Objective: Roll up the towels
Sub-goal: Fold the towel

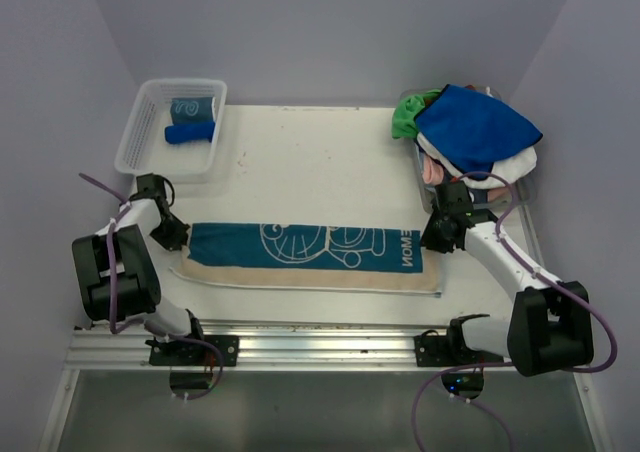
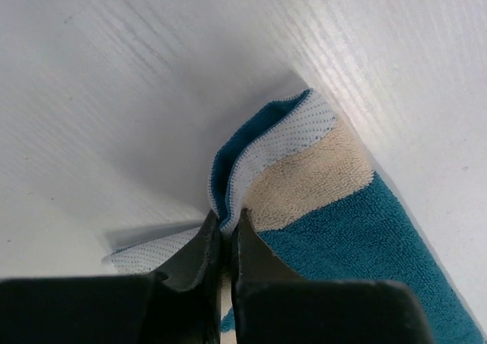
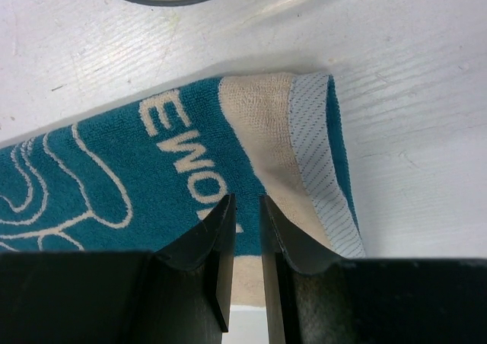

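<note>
A teal and beige towel (image 1: 310, 254) with white swirls and lettering lies folded in a long strip across the near table. My left gripper (image 1: 172, 234) is at its left end. In the left wrist view my gripper (image 2: 227, 224) is shut on the towel's (image 2: 358, 230) white-trimmed edge, lifting it into a small fold. My right gripper (image 1: 437, 237) is at the right end. In the right wrist view it (image 3: 245, 203) hovers over the towel (image 3: 114, 184) near the lettering, jaws a narrow gap apart with nothing between them.
A clear mesh basket (image 1: 140, 137) at the back left holds a rolled teal towel (image 1: 193, 107) and a rolled blue one (image 1: 190, 132). A pile at the back right has a royal blue towel (image 1: 475, 127) on green (image 1: 407, 117), white (image 1: 512, 167) and pink (image 1: 432, 170) ones.
</note>
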